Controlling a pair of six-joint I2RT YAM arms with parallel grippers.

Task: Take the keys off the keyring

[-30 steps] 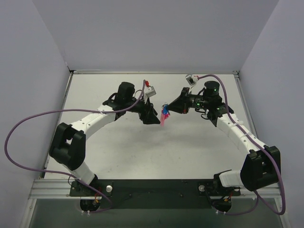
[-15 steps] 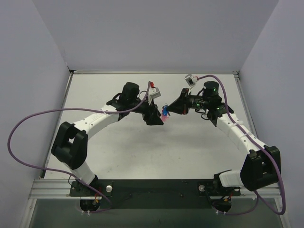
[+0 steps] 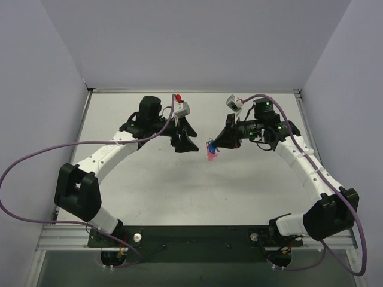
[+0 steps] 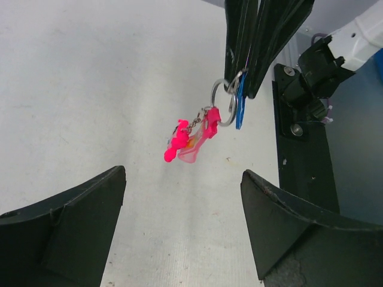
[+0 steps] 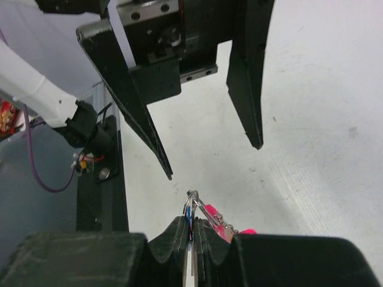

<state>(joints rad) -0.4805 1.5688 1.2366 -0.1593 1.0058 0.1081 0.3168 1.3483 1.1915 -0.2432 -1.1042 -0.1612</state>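
Keys aloft: the right end effector (image 3: 215, 144) is pinched shut on the thin silvery wire keyring (image 4: 224, 101); the left end effector (image 3: 187, 146) is spread wide, holding nothing.

I see the ring held in the air over mid-desk (image 3: 149, 191), the blue-headed key (image 4: 240, 111) beside the right fingertips, and the bright pink plastic charm (image 4: 190, 139) dangling on a short chain (image 4: 196, 121). Open air separates the bunch from the left fingers. Pale walls (image 3: 42, 101) fence three edges, and both elbows sit near the side edges.
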